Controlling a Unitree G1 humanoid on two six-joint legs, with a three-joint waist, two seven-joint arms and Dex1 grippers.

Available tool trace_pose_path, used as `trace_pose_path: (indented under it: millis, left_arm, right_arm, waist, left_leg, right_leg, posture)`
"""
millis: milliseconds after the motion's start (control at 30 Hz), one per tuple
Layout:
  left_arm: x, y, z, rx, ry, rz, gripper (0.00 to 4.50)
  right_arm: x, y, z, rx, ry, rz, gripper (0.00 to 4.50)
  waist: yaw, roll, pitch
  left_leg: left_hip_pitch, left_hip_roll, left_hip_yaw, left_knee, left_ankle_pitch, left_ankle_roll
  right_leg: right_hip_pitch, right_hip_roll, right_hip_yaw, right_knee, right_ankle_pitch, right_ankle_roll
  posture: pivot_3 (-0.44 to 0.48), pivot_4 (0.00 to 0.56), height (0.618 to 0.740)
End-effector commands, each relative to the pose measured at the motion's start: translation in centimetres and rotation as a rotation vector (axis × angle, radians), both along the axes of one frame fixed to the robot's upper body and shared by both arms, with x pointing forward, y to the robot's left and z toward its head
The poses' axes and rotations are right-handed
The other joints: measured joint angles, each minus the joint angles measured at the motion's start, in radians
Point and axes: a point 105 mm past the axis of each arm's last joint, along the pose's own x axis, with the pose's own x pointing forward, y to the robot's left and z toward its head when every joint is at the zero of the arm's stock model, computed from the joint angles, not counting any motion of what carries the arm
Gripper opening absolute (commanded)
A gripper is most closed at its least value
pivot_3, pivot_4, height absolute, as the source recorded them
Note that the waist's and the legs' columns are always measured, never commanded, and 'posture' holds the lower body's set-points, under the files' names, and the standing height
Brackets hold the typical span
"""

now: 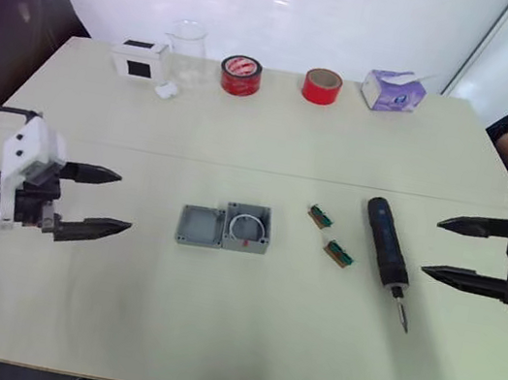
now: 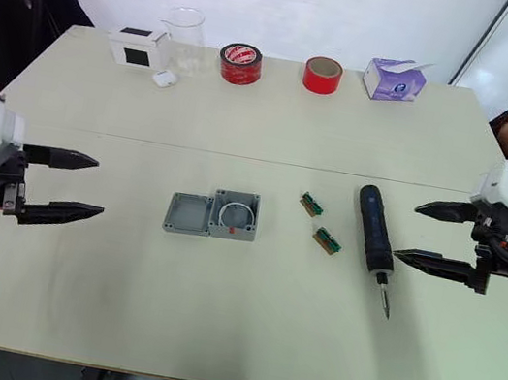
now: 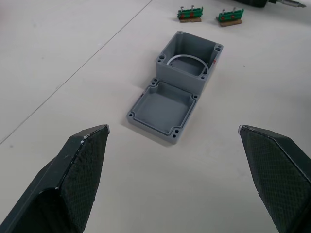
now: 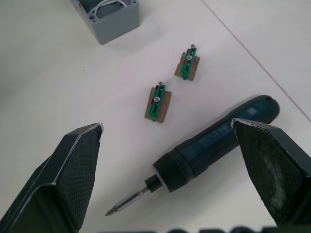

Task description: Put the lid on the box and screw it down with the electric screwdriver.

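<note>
Grey lid (image 1: 200,226) touches box (image 1: 247,227) on worktop (image 1: 229,333). Both tools spread, empty. I do not yet pinch lid edges with left tool (image 1: 100,198).

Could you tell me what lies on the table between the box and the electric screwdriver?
Two small green parts lie between the box and the electric screwdriver, clear of both, as the left eye view shows.

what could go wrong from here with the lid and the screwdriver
The lid lies touching the box, so the open left tool may nudge both while gripping it. Two small green parts lie beside the electric screwdriver; the open right tool could knock them. The round screwdriver may roll.
</note>
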Motion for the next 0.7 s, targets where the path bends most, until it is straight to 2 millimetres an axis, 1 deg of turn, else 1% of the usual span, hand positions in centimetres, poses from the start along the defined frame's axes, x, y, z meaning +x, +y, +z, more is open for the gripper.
trace_pose_path:
  millis: [33, 267, 467, 600, 700]
  left_arm:
    - [-0.1, -0.3, 0.7, 0.021, -0.035, -0.005, 4.40]
    - [0.0, -0.4, 1.4, 0.034, -0.044, -0.013, 4.40]
    - [0.0, -0.6, 1.8, 0.037, -0.052, -0.022, 4.40]
    - [0.6, -1.7, 1.7, 0.037, -0.059, -0.035, 4.40]
    - [1.1, -2.6, 1.8, 0.027, -0.072, -0.060, 4.40]
  right_arm:
    - [-0.3, -0.3, 1.1, 0.003, -0.058, -0.008, 4.50]
    - [-1.0, 0.5, 0.3, 0.034, -0.051, -0.002, 4.50]
    - [-0.9, 1.4, 0.1, 0.063, -0.062, -0.004, 4.50]
    - [-0.2, 1.1, 0.0, 0.062, -0.070, -0.044, 4.50]
    - [-0.3, 1.9, 0.0, 0.070, -0.074, -0.031, 4.50]
  waist:
    - [0.000, 0.000, 0.000]
    - [0.002, 0.000, 0.000]
    - [0.001, 0.000, 0.000]
    - [0.001, 0.000, 0.000]
    - [0.004, -0.001, 0.000]
  left_leg:
    - [0.000, 0.000, 0.000, 0.000, 0.000, 0.000]
    - [0.001, 0.000, 0.000, 0.001, 0.001, -0.001]
    - [0.001, -0.001, 0.000, 0.001, 0.001, -0.001]
    - [0.001, 0.000, 0.000, 0.002, 0.001, -0.001]
    - [0.001, 0.000, 0.000, 0.002, 0.001, -0.001]
  right_leg:
    - [0.000, 0.000, 0.000, 0.000, 0.000, 0.000]
    - [0.001, 0.000, 0.000, 0.001, 0.001, 0.002]
    - [0.001, 0.002, 0.000, 0.002, 0.002, 0.003]
    - [0.001, 0.004, 0.001, 0.003, 0.002, 0.004]
    - [0.002, 0.005, 0.001, 0.003, 0.002, 0.004]
  posture:
    - [0.000, 0.150, 0.740]
    - [0.000, 0.150, 0.740]
    - [0.000, 0.150, 0.740]
    - [0.000, 0.150, 0.740]
    - [0.000, 0.150, 0.740]
